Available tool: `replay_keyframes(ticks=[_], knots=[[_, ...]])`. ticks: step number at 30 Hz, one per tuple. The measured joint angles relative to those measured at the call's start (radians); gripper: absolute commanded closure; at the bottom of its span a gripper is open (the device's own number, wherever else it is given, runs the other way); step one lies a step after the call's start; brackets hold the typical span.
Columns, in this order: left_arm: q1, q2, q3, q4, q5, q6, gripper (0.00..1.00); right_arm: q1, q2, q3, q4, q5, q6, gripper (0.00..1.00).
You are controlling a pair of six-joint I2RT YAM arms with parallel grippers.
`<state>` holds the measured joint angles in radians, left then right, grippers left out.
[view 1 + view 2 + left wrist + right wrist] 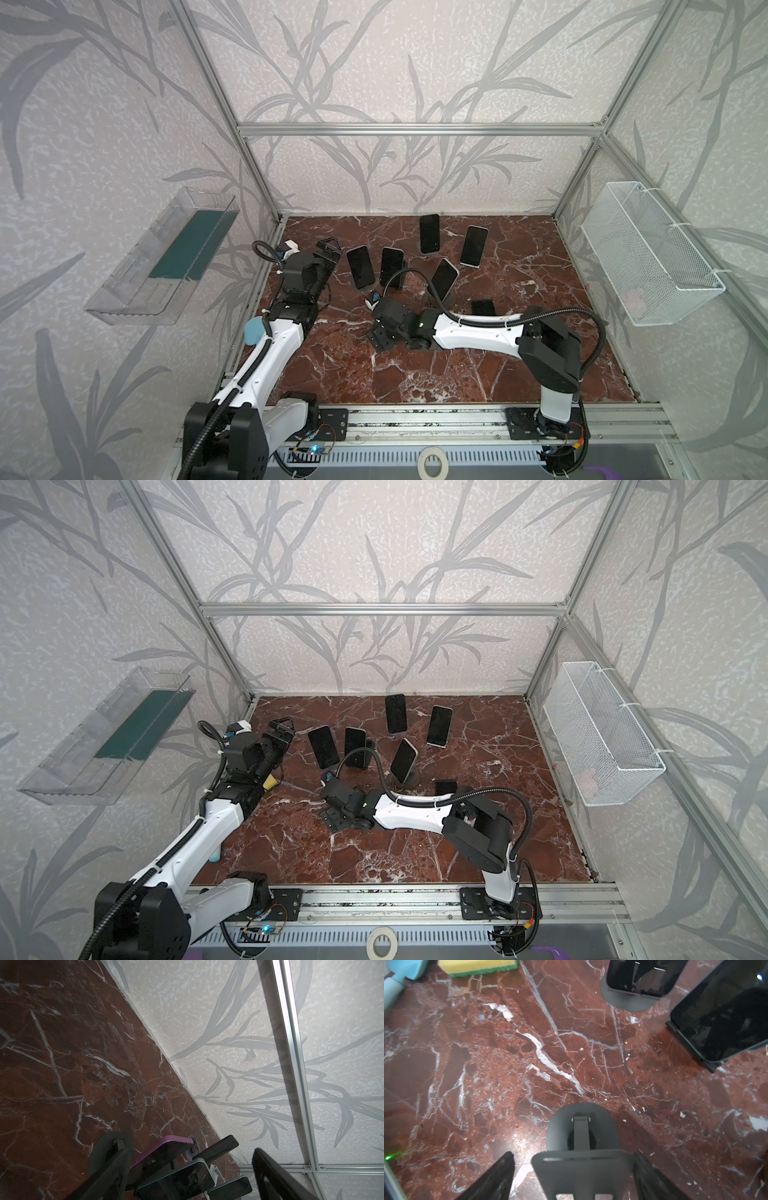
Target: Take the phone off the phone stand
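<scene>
Near the middle of the marble table (478,374), the right gripper (572,1155) sits low over an empty phone stand (581,1126). Its jaws are spread, 1 on each side of the stand's back plate. 1 finger (652,1176) looks like it touches the plate's edge. A gap shows on the other side, so nothing is pinched. No phone is on this stand.

5 phones are propped up farther back, each leaning so its dark screen faces up and forward. The closest 2 are an upright phone (391,266) just behind the gripper and a tilted phone (444,276) beside the arm's black cable. 1 more dark phone (483,308) peeks out behind the right arm, and I cannot tell if it lies flat.

Over by the back left corner hangs the left gripper (329,247), jaws spread wide and holding nothing. I think it is parked there so the other arm has room.

A yellow sponge (477,966) lies off to the side and is not part of the job. I think the right gripper is closing on the empty stand to grip it and move it away.
</scene>
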<state>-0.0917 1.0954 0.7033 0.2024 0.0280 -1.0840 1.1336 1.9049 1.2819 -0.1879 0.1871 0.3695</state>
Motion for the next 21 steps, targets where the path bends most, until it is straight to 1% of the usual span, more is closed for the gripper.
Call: replay_keyframes(ticks=[3, 8, 9, 13, 21], knots=[[0.0, 0.0, 0.0, 0.0, 0.0, 0.0, 0.08, 0.0, 0.013, 0.002, -0.005, 0.024, 0.006, 0.23], [0.0, -0.001, 0.0, 0.0, 0.0, 0.0, 0.08, 0.0, 0.013, 0.0, 0.005, 0.029, 0.004, 0.4], [0.0, -0.002, 0.0, 0.0, 0.0, 0.0, 0.08, 0.0, 0.011, -0.003, 0.008, 0.028, 0.003, 0.41], [0.0, -0.003, 0.0, 0.0, 0.001, 0.0, 0.08, 0.0, -0.009, -0.025, 0.026, 0.017, -0.001, 0.45], [0.0, -0.003, 0.0, 0.001, 0.005, -0.001, 0.09, 0.0, -0.053, -0.034, 0.03, 0.012, -0.006, 0.47]])
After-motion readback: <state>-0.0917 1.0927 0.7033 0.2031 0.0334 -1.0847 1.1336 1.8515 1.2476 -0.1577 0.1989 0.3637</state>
